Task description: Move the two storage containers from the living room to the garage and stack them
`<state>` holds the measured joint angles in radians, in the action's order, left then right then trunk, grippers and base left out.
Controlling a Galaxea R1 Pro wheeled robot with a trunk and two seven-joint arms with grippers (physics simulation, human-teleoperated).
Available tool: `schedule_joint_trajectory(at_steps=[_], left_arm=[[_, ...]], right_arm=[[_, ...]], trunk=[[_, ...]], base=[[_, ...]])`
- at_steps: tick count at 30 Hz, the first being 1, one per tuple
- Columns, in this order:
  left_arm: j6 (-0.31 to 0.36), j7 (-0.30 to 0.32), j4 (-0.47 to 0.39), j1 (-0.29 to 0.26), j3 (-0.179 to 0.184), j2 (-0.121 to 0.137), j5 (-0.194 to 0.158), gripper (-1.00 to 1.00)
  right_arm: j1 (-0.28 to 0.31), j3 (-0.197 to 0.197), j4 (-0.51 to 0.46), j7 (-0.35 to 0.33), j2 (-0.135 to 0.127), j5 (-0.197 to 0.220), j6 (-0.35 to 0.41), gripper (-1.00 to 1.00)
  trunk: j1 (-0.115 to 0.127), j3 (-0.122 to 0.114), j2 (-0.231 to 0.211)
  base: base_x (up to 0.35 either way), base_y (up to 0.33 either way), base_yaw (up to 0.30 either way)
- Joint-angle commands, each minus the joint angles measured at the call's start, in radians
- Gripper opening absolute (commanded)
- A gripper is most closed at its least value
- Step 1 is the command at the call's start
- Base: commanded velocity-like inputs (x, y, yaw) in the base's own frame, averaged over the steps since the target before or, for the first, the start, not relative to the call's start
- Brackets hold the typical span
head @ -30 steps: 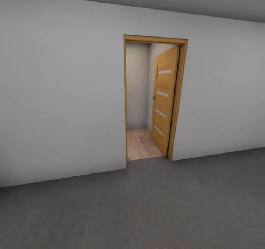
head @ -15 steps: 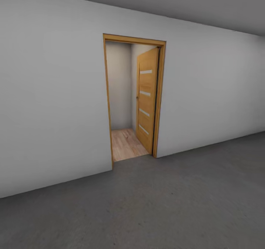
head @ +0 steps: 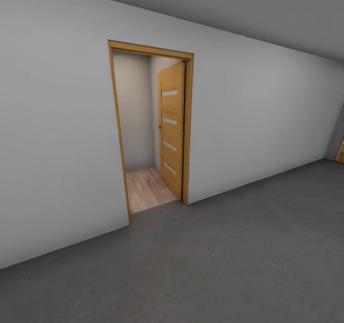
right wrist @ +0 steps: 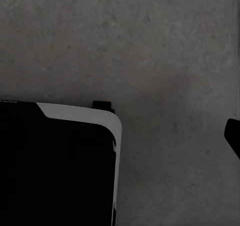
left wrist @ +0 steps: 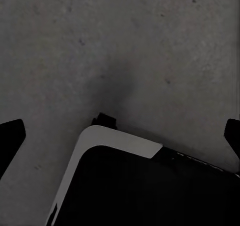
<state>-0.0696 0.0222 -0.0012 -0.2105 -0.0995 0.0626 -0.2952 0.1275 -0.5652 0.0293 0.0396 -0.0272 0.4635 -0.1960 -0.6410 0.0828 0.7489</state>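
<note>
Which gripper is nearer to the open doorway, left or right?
Probably left: the doorway lies left of the head view's centre. The left gripper and right gripper hang over the floor, short of it.

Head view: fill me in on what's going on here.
Nothing is being handled. The robot stands on the dark grey concrete floor facing a plain white wall with a wood-framed doorway. Its light wooden door with pale slats stands open, showing light wood plank flooring beyond. The left hand is open over the concrete, holding nothing; the right hand is also over the concrete, holding nothing.
</note>
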Motion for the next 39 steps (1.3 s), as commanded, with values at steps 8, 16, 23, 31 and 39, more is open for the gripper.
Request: schedule_joint_trajectory(at_steps=[8, 16, 23, 31, 39], left_arm=[[0.008, 0.002, 0.0, -0.001, -0.006, 0.0, -0.001, 1.0], [0.008, 0.002, 0.0, -0.001, -0.006, 0.0, -0.001, 1.0], [0.008, 0.003, 0.0, -0.001, -0.006, 0.0, -0.001, 1.0], [0.008, 0.003, 0.001, -0.001, -0.006, 0.0, 0.001, 1.0], [0.009, 0.004, 0.001, -0.001, -0.006, 0.0, 0.001, 1.0]], right_arm=[[0.001, -0.008, 0.003, 0.0, 0.0, 0.007, -0.005, 1.0], [0.001, -0.009, 0.003, 0.0, 0.0, 0.007, -0.004, 1.0], [0.001, -0.007, 0.003, 0.001, 0.0, 0.007, -0.005, 1.0], [0.001, -0.008, 0.003, 0.001, 0.0, 0.007, -0.005, 1.0], [0.001, -0.009, 0.003, 0.002, 0.001, 0.007, -0.005, 1.0]], trunk=[[-0.001, 0.002, 0.001], [-0.001, 0.002, 0.001], [-0.001, 0.002, 0.001], [-0.001, 0.002, 0.001], [-0.001, 0.002, 0.001]], base=[[0.312, 0.0, -0.014], [0.319, -0.037, 0.0], [0.32, -0.115, 0.0], [0.315, -0.156, 0.0], [0.311, -0.172, 0.0]])
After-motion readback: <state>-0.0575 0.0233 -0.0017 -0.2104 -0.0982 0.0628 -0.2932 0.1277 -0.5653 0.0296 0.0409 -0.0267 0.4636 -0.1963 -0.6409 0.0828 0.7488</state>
